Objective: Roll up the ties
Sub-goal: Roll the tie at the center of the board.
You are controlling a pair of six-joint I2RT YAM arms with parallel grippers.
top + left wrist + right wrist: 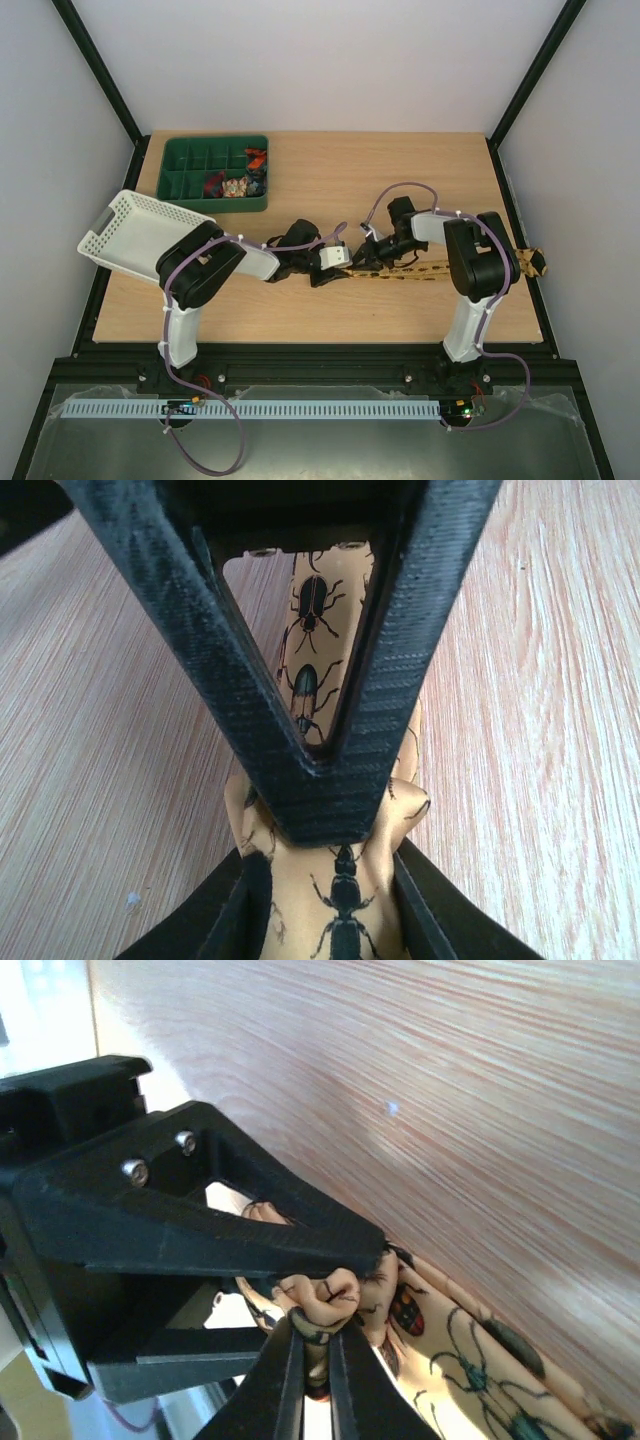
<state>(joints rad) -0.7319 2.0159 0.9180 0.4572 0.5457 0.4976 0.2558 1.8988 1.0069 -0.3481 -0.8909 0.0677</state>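
The tan-gold tie (440, 270) with dark beetle marks lies as a long strip across the right half of the table, and its far end hangs over the right edge. My left gripper (330, 262) is shut on its near end. In the left wrist view (325, 880) the fabric (315, 610) bunches between my fingers (235, 920). My right gripper (382, 250) sits just to the right of it, shut on a small fold of the same tie (470, 1360), as the right wrist view (318, 1335) shows. Each wrist view shows the other gripper's black triangular finger close in front.
A green compartment tray (170, 150) with a few rolled ties stands at the back left. A white slotted basket (140, 232) sits at the left edge, tilted beside the left arm. Purple cables loop over both arms.
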